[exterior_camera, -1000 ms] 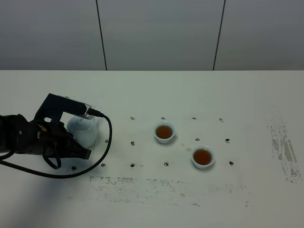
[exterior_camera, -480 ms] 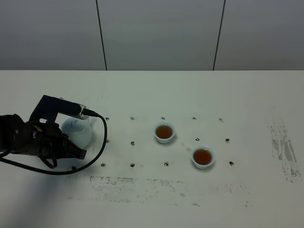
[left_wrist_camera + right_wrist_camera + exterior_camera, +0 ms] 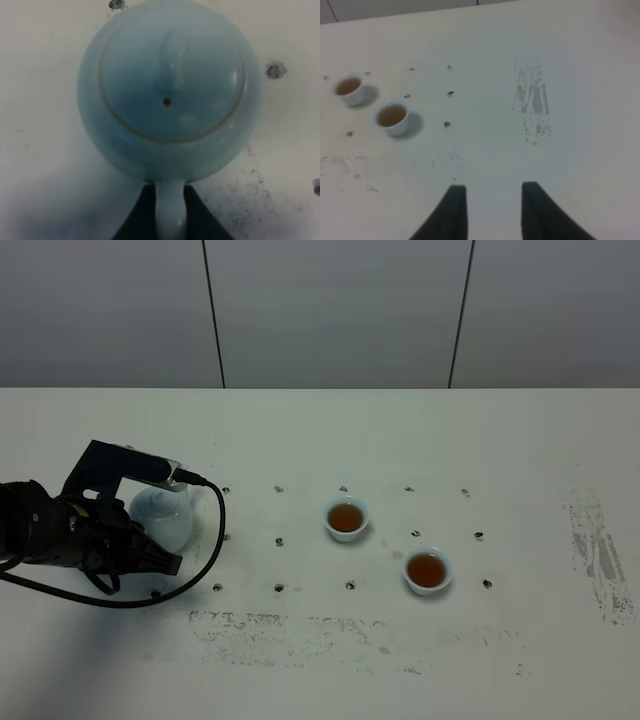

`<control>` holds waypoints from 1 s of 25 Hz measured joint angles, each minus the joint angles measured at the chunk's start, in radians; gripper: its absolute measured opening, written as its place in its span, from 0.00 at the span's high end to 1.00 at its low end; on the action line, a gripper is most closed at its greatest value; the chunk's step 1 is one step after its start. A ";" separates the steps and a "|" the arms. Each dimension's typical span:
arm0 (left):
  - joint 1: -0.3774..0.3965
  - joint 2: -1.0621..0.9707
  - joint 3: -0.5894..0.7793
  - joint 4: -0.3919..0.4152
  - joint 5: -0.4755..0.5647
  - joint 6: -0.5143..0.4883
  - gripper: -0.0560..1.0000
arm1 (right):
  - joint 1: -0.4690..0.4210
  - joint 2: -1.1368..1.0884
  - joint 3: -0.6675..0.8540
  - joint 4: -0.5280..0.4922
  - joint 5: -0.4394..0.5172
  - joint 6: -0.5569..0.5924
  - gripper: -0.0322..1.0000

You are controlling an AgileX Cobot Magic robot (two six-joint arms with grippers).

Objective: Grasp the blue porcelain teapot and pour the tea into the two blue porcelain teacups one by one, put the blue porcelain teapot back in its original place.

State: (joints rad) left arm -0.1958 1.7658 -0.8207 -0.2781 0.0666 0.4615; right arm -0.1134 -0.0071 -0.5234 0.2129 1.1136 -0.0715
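Note:
The blue porcelain teapot point(image 3: 168, 520) sits upright on the white table point(image 3: 330, 430) at the left, lid on. In the left wrist view the teapot point(image 3: 170, 90) fills the frame from above. My left gripper point(image 3: 169, 195) has its two dark fingers closed on either side of the loop handle; in the high view the left gripper point(image 3: 148, 532) lies under the black arm. Two blue teacups point(image 3: 346, 518) point(image 3: 427, 571) stand mid-table, both holding brown tea; they also show in the right wrist view point(image 3: 349, 88) point(image 3: 393, 117). My right gripper point(image 3: 492, 207) is open and empty.
Small dark dots mark a grid around the cups point(image 3: 279, 541). Scuffed grey patches lie along the front point(image 3: 300, 625) and at the right point(image 3: 598, 550) of the table. A black cable point(image 3: 215, 540) loops from the left arm beside the teapot.
The left arm and the teapot moved a little left and lower a second ago, then stayed still for the last half second. The cups have not moved.

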 joint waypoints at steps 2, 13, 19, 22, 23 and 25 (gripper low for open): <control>0.000 0.000 0.000 0.000 0.001 0.000 0.84 | 0.000 0.000 0.000 0.000 0.000 0.000 0.70; 0.000 0.000 0.000 0.000 0.000 0.000 0.68 | 0.000 0.000 0.000 0.000 0.000 0.000 0.70; 0.000 0.000 0.000 0.000 0.013 0.000 0.61 | 0.000 0.000 0.000 0.000 0.000 0.000 0.70; 0.000 0.000 0.000 0.000 0.016 0.000 0.61 | 0.000 0.000 0.000 0.000 0.000 0.000 0.70; 0.000 0.000 0.000 0.000 0.018 0.000 0.61 | 0.000 0.000 0.000 0.000 0.000 0.000 0.70; 0.000 0.000 0.000 0.000 0.021 0.000 0.60 | 0.000 0.000 0.000 0.000 0.000 0.000 0.70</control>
State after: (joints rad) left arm -0.1958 1.7658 -0.8207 -0.2781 0.0879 0.4615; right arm -0.1134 -0.0071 -0.5234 0.2129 1.1136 -0.0715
